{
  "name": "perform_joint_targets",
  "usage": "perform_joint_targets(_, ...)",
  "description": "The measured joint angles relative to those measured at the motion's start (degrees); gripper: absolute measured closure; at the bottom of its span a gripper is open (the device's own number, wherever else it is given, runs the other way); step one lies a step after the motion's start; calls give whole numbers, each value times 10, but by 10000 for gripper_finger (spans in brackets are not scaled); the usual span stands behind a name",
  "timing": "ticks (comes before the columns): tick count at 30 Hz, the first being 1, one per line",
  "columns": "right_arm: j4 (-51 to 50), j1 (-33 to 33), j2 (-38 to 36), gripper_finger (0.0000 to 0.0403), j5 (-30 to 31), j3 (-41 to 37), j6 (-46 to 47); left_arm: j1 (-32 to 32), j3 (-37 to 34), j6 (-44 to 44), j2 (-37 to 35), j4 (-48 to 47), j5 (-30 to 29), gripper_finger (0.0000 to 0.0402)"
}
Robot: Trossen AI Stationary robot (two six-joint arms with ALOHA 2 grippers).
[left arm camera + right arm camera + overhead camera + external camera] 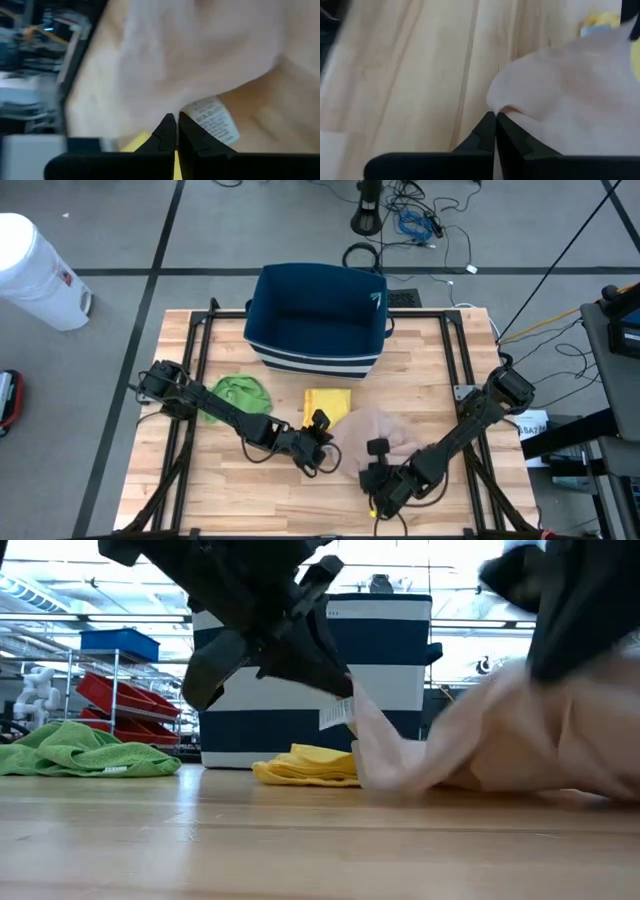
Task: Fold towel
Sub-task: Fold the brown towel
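A pale pink towel [392,430] lies bunched on the wooden table's near middle, its lower folds [430,778] resting on the tabletop. My left gripper [332,446] is at the towel's left side, shut on a corner that carries a white label [338,714]. My right gripper [378,458] is at the towel's near side, shut on its cloth, and is blurred in the low view. A folded yellow towel [328,402] and a crumpled green towel [243,391] lie farther back on the table. My left gripper pinches the towel's corner [182,111] between its two fingers, right beside the white label [212,121]. The fingers slant down from the table's left. The corner is lifted clear, and the cloth slopes from it down to the table. My right gripper pinches a fold at the towel's near edge [501,107] between its fingertips, slanting down from the table's right. That part is raised off the wood [545,690], and the cloth below it hangs slack onto the table.
A navy basket with white stripes [318,315] stands at the table's far middle, behind the yellow towel. Bare wood lies along the near edge [250,505] and at the left near corner. A white bin [35,270] stands on the floor off the far left.
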Motion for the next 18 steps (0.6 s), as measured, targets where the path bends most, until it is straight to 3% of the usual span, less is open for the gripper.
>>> perform_joint_targets(10, -267, 54, -1, 403, 69, 228, 4, -53, 22, 78, -56, 41, -173, 401)
perform_joint_targets(18, -403, 83, -2, 403, 114, 384, -11, -93, 22, 115, -194, 41, -218, 401)
